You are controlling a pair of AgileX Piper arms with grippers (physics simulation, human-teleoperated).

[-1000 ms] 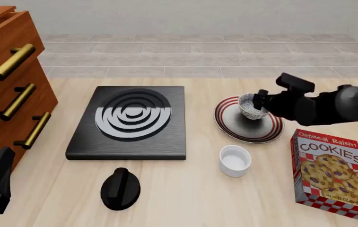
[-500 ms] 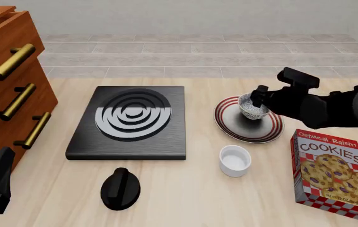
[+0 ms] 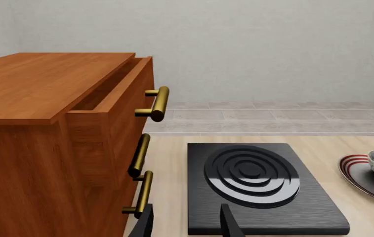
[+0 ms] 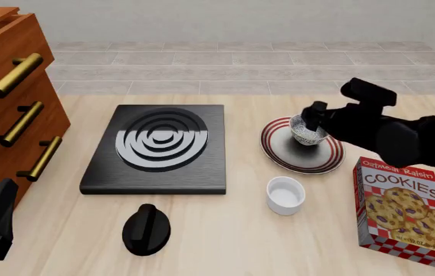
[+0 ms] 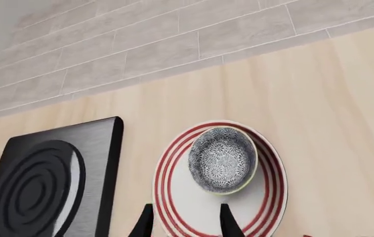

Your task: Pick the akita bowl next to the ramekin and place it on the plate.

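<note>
**Bowl sits on the plate; my right fingers are off it**

Worktop [image 4: 240,241]: pale wood, running back to a band of grey tile and a plain wall. Nothing crowds the plate on its far side.

Drawers [image 4: 6,109]: tall wooden chest at the left edge, brass handles, top drawer standing a little open in my left wrist view. No part in this job.

Burner [image 4: 160,144]: black slab with white rings, mid-worktop, apart from the plate on its right.

Cookie box [image 4: 405,210]: lying flat near the right edge, near the plate but clear of it.

Plate [image 4: 320,164]: red-ringed, flat. The bowl [image 4: 307,130] rests upright on it, toward the far side rather than centred, likely where I could reach it from the right.

Ramekin [image 4: 285,195]: nearer me than the plate, close to it, not touching.

Knob [image 4: 146,229]: black, alone near the front.

Right fingers [image 5: 185,221]: parted, empty, with the bowl ahead of the tips and not between them. I judge the placing done.

Left fingers [image 3: 187,224]: parted, empty, parked low beside the drawers, out of the way.
</note>
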